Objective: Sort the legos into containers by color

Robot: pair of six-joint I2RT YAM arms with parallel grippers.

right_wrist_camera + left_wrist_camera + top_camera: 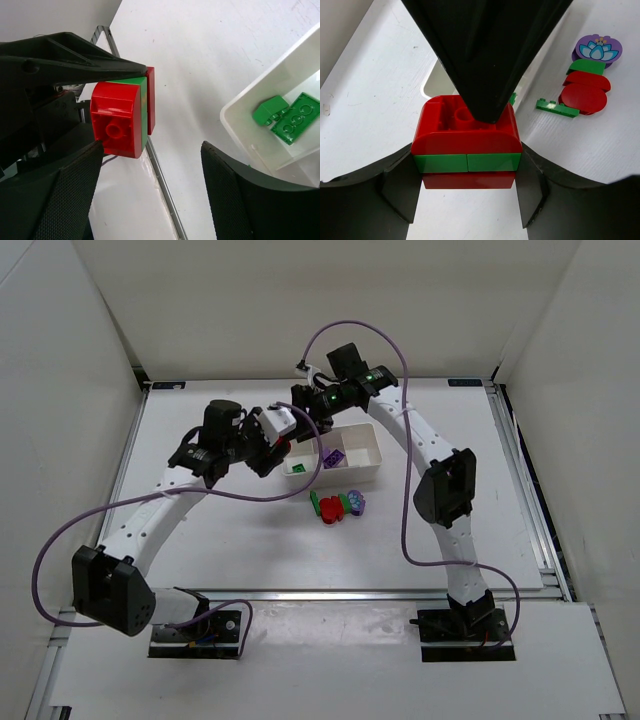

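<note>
My left gripper [467, 195] is shut on a stack of legos [465, 145], red on top, green in the middle, red below, held above the table. My right gripper [150, 190] stands open beside the same stack [120, 117], with one of its black fingers [485, 50] against the top red brick. The white tray [240, 125] holds two green legos [295, 117] in its end compartment. From above, a purple lego [333, 457] lies in the middle compartment. Both grippers [285, 435] meet at the tray's left end [300, 455].
Loose legos lie on the table in front of the tray [338, 505]: a purple flower piece [598, 48], a red rounded stack with green [584, 92] and a thin green plate [557, 108]. A metal rail [165, 190] runs along the table's edge. Purple cables hang from both arms.
</note>
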